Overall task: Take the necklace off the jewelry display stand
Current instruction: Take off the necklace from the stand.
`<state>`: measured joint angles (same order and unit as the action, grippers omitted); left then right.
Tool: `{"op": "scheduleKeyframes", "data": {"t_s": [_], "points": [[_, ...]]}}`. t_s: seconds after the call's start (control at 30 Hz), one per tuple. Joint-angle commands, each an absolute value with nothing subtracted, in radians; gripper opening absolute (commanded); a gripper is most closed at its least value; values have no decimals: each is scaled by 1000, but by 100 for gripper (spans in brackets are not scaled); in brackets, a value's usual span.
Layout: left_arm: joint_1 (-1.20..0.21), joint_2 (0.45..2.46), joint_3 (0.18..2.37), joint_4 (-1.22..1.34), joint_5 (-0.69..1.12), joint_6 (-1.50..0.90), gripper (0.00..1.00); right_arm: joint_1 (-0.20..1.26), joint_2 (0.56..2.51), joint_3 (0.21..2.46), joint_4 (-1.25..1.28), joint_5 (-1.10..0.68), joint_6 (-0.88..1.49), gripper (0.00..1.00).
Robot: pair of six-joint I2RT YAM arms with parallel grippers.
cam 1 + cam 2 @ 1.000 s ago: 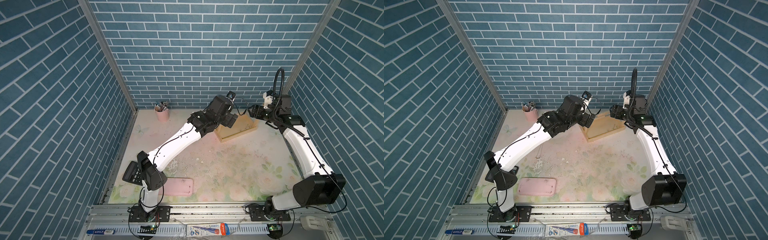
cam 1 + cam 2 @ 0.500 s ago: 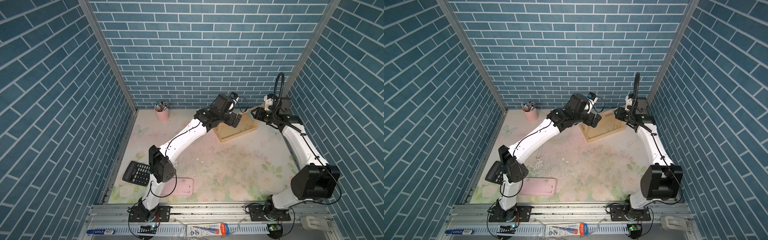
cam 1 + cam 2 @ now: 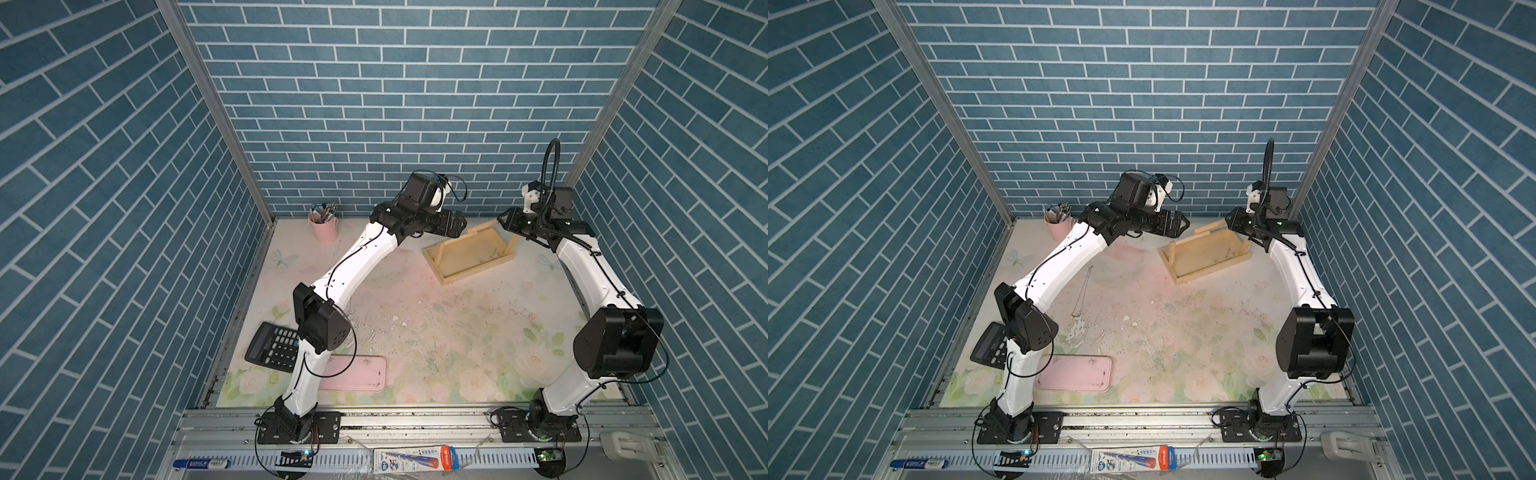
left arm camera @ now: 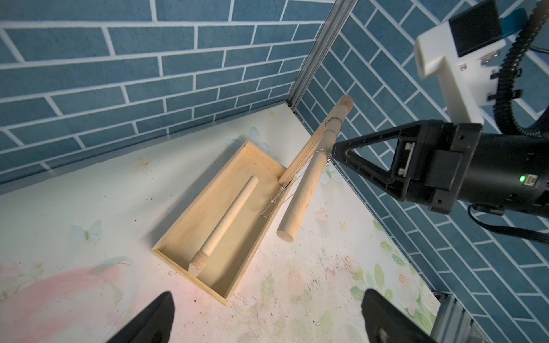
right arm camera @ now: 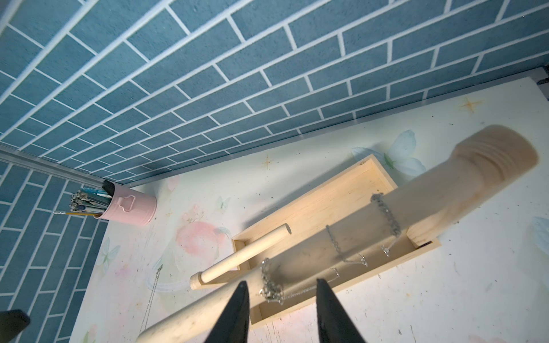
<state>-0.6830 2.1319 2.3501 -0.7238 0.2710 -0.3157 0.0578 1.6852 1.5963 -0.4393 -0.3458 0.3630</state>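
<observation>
Necklace is not off yet. It sits on the top bar of the jewelry display stand. We see it as a bunched loop of silver chain wrapped over the bar partway along, with a bit dangling underneath. Two more chains hang on the same bar, closer to the end where it meets the post.

The right gripper is right at that bunch. Its jaws are partly apart, one finger on each side of the chain. We can't see either finger pinching it, so to us it's not clamped on anything.

The left gripper hangs above the surface near the stand's left end, with its jaws spread wide and nothing between them.

In both top views the stand is toward the back right of the surface, set at an angle to the back wall.

Other stuff we can make out:
- a loose chain lying flat on the surface, well apart from the stand
- a pink pen cup in the back left corner
- a calculator at the front left
- a flat pink tray just beside the calculator, partly behind the left arm
</observation>
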Motion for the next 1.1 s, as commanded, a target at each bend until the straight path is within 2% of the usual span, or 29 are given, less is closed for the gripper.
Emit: {"op": "scheduleKeyframes", "data": {"t_s": [0.0, 0.67, 1.07], "points": [[-695, 2139, 2319, -712, 300, -344, 99, 61, 1704, 1626, -435, -359, 382, 34], [-695, 2105, 2239, -691, 285, -356, 99, 98, 1712, 1631, -449, -304, 385, 24], [-694, 2078, 2203, -678, 284, -362, 99, 102, 1714, 1636, -447, -284, 384, 8]]}}
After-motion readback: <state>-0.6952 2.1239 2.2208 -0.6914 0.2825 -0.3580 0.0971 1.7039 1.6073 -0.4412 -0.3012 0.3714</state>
